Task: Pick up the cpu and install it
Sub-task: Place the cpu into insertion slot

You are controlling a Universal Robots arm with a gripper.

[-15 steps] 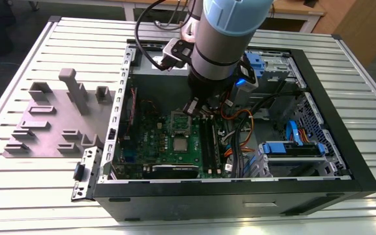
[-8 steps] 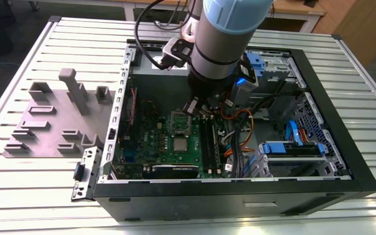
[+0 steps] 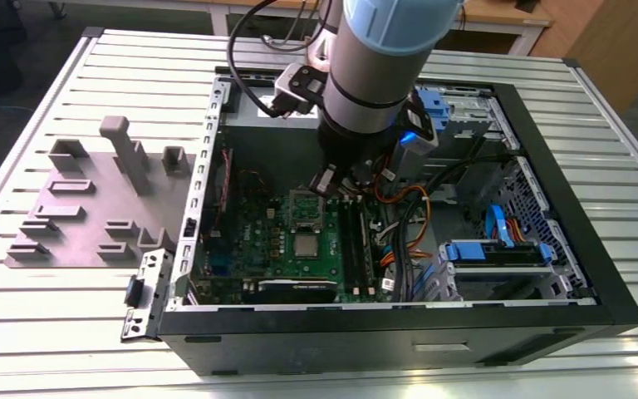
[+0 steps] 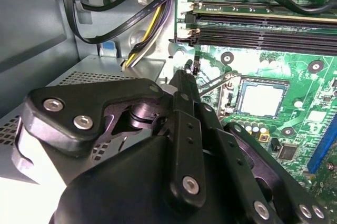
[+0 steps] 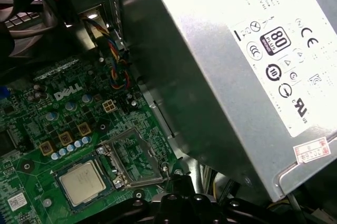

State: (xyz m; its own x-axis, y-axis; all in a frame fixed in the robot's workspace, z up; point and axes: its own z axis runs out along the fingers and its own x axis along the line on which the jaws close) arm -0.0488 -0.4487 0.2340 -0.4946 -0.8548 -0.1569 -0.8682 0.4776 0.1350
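Slatted table [image 3: 64, 332], open case [image 3: 408, 328]: cpu [image 5: 81, 182] seated in socket on motherboard [image 4: 295, 71], frame [image 5: 134, 155] raised, gripper [image 4: 187, 74] just beside it, jaws pressed together, empty; judged stage: placement done, frame unlatched.

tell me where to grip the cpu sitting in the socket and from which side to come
Judging by its pose, take the cpu by two opposite thin edges, coming straight down from above: it lies flat, metal top up, in the socket on the motherboard, with the socket frame swung open beside it.

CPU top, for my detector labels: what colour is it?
Silvery-grey cpu, clearest in the first wrist view.
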